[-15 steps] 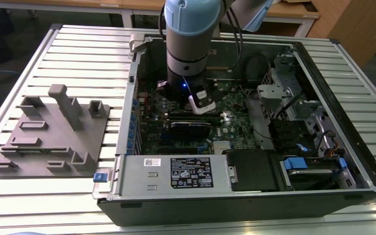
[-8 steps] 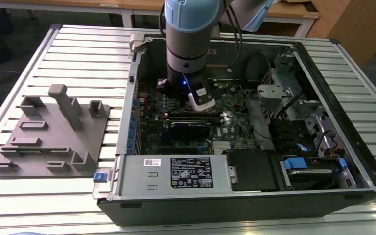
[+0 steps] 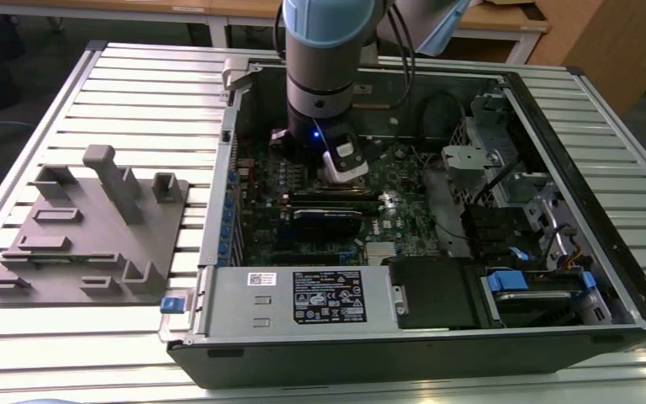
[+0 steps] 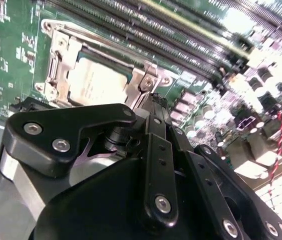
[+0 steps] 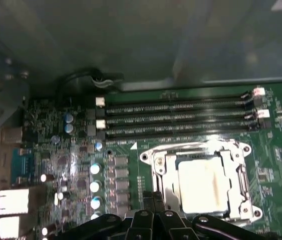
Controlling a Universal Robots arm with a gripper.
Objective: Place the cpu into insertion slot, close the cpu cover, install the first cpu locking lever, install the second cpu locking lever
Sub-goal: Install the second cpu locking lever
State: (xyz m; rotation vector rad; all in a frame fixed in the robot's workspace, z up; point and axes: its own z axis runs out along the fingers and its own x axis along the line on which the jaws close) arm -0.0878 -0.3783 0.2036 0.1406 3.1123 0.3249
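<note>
while the cpu (image 5: 202, 186) sits in the slot (image 5: 163, 170) under the closed cover (image 4: 148, 82) on the green board (image 5: 281, 150), the gripper (image 4: 153, 100) hovers just beside it, fingers together, holding nothing.

In the exterior view the arm (image 3: 320, 67) comes down almost vertically from twelve o'clock, its blue-and-grey wrist section upright, a small blue light glowing near its lower end. Below it a pale wrist-mounted block (image 3: 345, 161) tilts slightly toward five o'clock. In the second wrist view the gripper (image 4: 155, 101) points toward twelve o'clock, its black linkage bars running up from six o'clock and converging until the fingertips meet with no gap between them. In the first wrist view the gripper's black knuckles (image 5: 153, 222) sit at six o'clock, fingers drawn together.
</note>
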